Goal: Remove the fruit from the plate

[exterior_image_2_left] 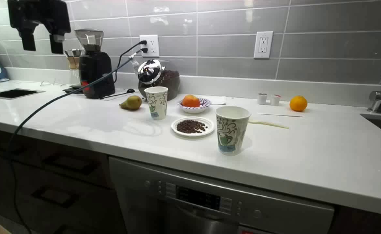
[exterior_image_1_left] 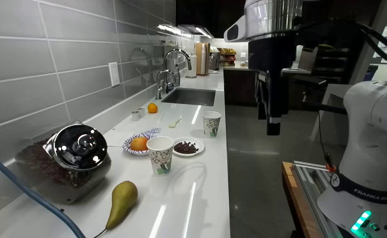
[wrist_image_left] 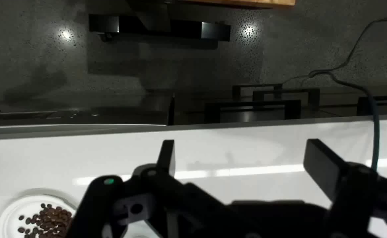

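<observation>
The round orange fruit (exterior_image_1_left: pixel 139 144) rests in the small white plate (exterior_image_1_left: pixel 126 146) with a bluish-purple zigzag pattern, on the counter. Both show in an exterior view too, the fruit (exterior_image_2_left: pixel 190 101) and the plate (exterior_image_2_left: pixel 194 110) standing near the wall behind the dish of dark beans. In the wrist view the fruit and the plate are out of view. My gripper (exterior_image_2_left: pixel 43 44) is high up, far from the plate and touching nothing. It also shows in an exterior view (exterior_image_1_left: pixel 268 122). In the wrist view its fingers (wrist_image_left: pixel 241 162) are wide apart with nothing between them.
Paper cups (exterior_image_2_left: pixel 156 102) (exterior_image_2_left: pixel 231 130) stand near the plate. A white dish of dark beans (exterior_image_2_left: pixel 177 130) sits before it; it shows in the wrist view (wrist_image_left: pixel 7 221). A pear (exterior_image_1_left: pixel 122 201), a lidded jar (exterior_image_1_left: pixel 78 178), another orange (exterior_image_2_left: pixel 298 103) and a cord (exterior_image_2_left: pixel 63 94) are around.
</observation>
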Motion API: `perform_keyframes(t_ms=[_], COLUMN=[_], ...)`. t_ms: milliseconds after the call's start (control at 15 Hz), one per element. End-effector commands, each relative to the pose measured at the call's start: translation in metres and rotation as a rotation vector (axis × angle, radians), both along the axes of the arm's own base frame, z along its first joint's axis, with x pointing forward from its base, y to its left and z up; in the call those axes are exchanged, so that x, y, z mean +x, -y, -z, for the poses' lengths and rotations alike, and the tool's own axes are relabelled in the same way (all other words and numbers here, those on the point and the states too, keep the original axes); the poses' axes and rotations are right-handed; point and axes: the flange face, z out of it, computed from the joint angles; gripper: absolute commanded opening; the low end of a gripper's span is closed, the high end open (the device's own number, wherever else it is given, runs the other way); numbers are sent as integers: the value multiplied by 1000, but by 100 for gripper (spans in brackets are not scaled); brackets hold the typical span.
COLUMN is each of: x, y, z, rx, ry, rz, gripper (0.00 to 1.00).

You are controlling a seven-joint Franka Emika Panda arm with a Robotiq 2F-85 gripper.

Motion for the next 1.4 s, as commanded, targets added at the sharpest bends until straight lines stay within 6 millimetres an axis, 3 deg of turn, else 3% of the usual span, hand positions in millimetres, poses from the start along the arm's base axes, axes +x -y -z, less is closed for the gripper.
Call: perform_keyframes(t_ms=[0,533,1000,1333], x=[0,0,67,124], y=[0,0,34,73], z=[0,0,-52,-74], rx=[0,0,57,2], ry=[-1,0,190,261], rz=[0,0,-10,-45], gripper=[100,100,100,100])
